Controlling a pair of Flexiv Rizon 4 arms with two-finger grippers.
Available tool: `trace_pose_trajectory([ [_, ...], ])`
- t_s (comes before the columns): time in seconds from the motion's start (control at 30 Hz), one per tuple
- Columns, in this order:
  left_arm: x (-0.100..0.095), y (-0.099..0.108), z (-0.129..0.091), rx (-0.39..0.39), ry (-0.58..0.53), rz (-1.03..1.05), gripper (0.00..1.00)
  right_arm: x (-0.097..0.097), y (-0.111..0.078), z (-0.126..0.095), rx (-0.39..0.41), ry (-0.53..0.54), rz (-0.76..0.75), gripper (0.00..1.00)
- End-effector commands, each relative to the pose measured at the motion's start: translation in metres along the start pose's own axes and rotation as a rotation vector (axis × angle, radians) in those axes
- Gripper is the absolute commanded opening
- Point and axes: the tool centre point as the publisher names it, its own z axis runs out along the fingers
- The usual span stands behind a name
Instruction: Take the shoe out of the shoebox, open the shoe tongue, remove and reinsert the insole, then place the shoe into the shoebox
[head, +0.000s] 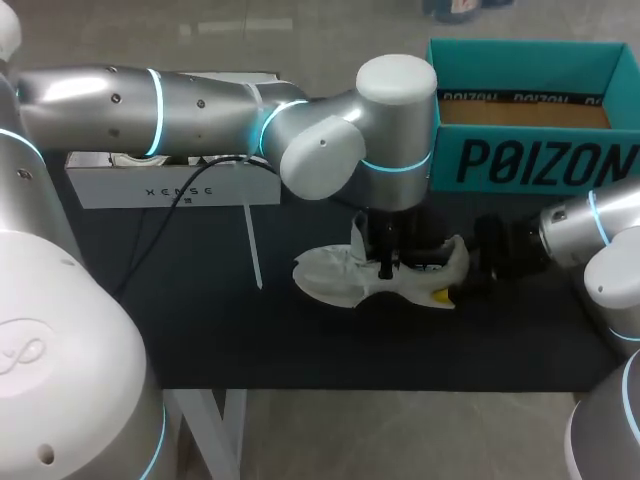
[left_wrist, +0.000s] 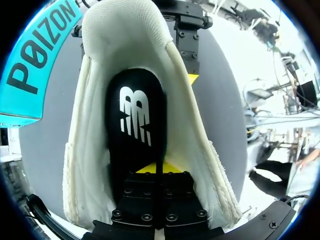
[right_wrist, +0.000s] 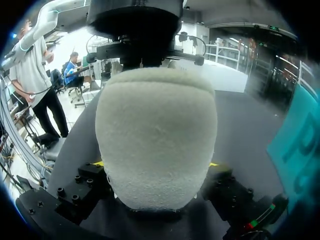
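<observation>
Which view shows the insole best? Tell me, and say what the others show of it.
Left wrist view: the black insole shows plainly inside the white shoe. In the head view the left arm hides it; the right wrist view shows only the shoe's heel.

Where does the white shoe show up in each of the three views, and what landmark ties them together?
Head view: white shoe on the dark table, under the left gripper, in front of the teal shoebox.
Left wrist view: it fills the middle, with the left gripper reaching inside.
Right wrist view: its heel fills the middle, between the right gripper fingers.
Shared landmark: the teal shoebox, in all three.
</observation>
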Motion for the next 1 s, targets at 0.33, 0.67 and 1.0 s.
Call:
trace_pose_trajectory([
  [0.33, 0.007, 0.018, -0.032, 0.118, -0.056, -0.049, 0.0, 0.0, -0.003, 0.0, 0.003, -0.001, 0.001, 0.0],
  [0.67, 0.004, 0.021, -0.058, 0.198, -0.088, -0.058, 0.0, 0.0, -0.003, 0.0, 0.003, -0.001, 0.001, 0.0],
  [1.0, 0.0, 0.031, -0.072, 0.296, -0.088, -0.084, 0.0, 0.0, -0.003, 0.0, 0.003, -0.001, 0.001, 0.0],
])
